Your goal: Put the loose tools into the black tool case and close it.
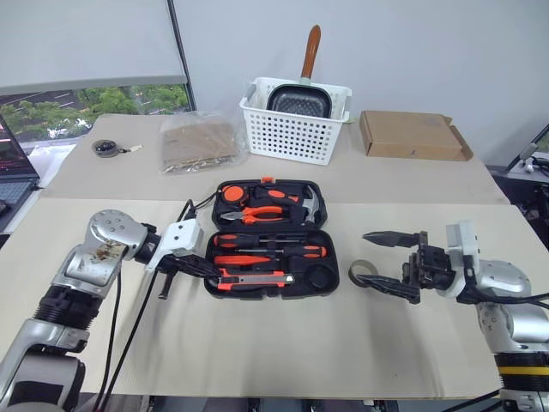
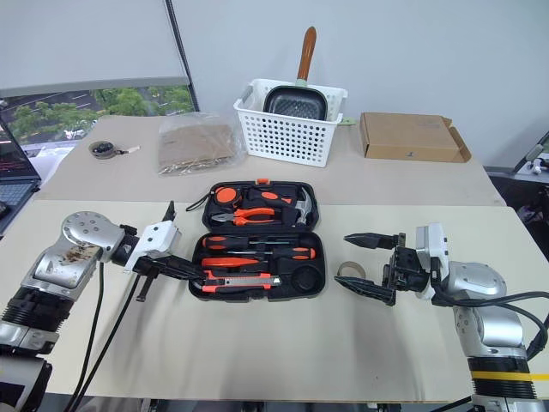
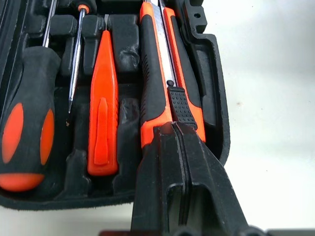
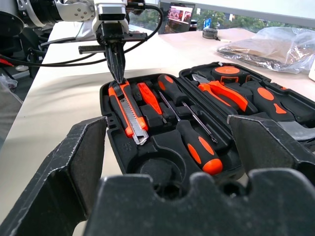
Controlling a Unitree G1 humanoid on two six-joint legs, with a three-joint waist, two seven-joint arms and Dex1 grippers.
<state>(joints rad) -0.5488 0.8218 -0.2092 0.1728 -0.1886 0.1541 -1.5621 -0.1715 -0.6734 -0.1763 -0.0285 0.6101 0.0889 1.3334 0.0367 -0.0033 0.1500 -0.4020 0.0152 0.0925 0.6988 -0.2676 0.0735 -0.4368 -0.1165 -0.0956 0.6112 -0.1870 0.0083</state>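
Both arms frame the black tool case, which lies open on the worktop. Left gripper, closed and empty, presses its tip on the utility knife in the front recess. Right gripper waits open beside it. Screwdrivers look seated; closing remains.

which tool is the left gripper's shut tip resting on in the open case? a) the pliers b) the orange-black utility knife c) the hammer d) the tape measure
b, the left gripper has its closed fingers down on the end of the orange-black utility knife, which lies in the front recess of the black tool case.
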